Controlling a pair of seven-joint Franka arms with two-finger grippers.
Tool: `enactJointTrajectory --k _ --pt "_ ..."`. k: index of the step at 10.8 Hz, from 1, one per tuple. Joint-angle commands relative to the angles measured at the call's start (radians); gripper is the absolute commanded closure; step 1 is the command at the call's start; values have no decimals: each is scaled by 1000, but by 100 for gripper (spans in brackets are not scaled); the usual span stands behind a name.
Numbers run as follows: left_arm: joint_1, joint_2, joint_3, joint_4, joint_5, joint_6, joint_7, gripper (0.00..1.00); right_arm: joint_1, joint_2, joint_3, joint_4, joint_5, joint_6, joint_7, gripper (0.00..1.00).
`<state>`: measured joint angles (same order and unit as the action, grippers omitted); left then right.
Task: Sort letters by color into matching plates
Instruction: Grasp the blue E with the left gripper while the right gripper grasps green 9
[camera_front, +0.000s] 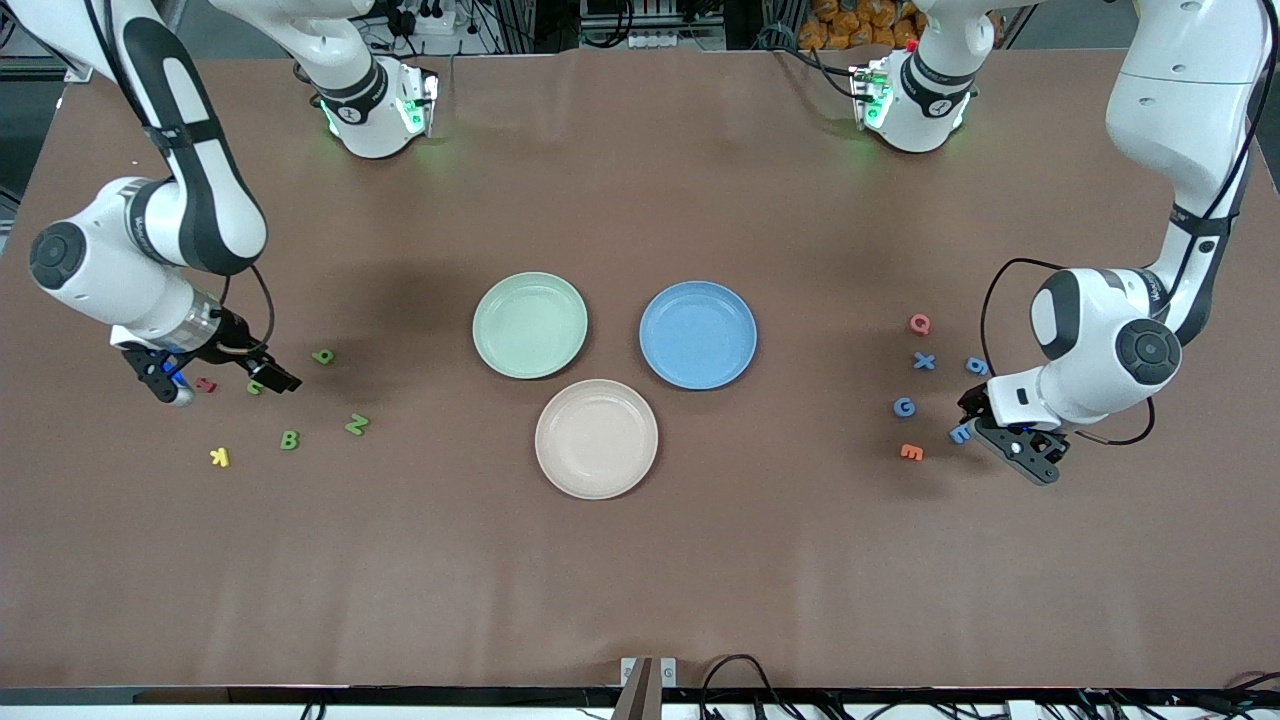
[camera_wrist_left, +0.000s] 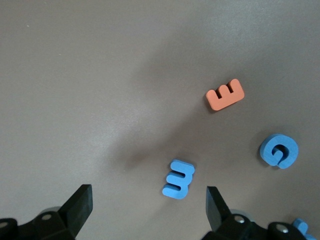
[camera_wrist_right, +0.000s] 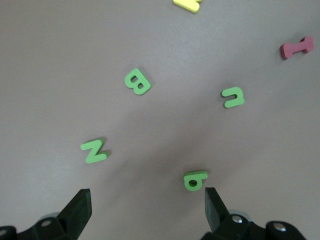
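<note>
Desk (camera_front: 640, 580): a brown surface carrying three plates in the middle and a cluster of foam letters toward each arm's end.
Green plate (camera_front: 530, 325): lay toward the right arm's end of the middle group, nothing in it.
Blue plate (camera_front: 698, 334): lay beside the green plate toward the left arm's end, nothing in it.
Beige plate (camera_front: 596, 438): sat nearer to the front camera than the other two, between them, nothing in it.
Green letters: four lay on the desk toward the right arm's end, well apart from the plates: a green B (camera_front: 289, 439), a green N (camera_front: 356, 424), a green round letter (camera_front: 323, 356) and a green curved letter (camera_front: 255, 387).
Other letters there: a yellow K (camera_front: 220, 457) and a dark red letter (camera_front: 206, 384).
Blue letters: four lay on the desk toward the left arm's end: a blue X (camera_front: 924, 361), a blue G (camera_front: 904, 406), a blue E (camera_front: 960, 433) and a blue round letter (camera_front: 976, 366).
Other letters there: a red Q (camera_front: 920, 323) and an orange E (camera_front: 911, 452).
Right gripper (camera_front: 222, 384): hung low over the green cluster, fingers (camera_wrist_right: 75, 212) spread apart, holding nothing.
Left gripper (camera_front: 1015, 450): hung low beside the blue E, fingers (camera_wrist_left: 77, 205) spread apart, holding nothing.
</note>
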<state>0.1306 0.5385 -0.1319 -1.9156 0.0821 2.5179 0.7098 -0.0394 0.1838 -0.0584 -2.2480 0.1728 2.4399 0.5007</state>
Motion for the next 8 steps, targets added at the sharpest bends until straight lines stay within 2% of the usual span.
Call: enactJointTrajectory --k 1,4,8 --pt "-3 20 -6 -49 -25 103 4 0 -1 14 5 -56 11 56 13 0" --pt "-3 40 -6 -66 -27 137 -18 1 -2 65 5 -93 10 140 12 0" --pt "-6 41 -6 -71 -27 137 -50 15 -4 117 5 -94 8 191 13 0"
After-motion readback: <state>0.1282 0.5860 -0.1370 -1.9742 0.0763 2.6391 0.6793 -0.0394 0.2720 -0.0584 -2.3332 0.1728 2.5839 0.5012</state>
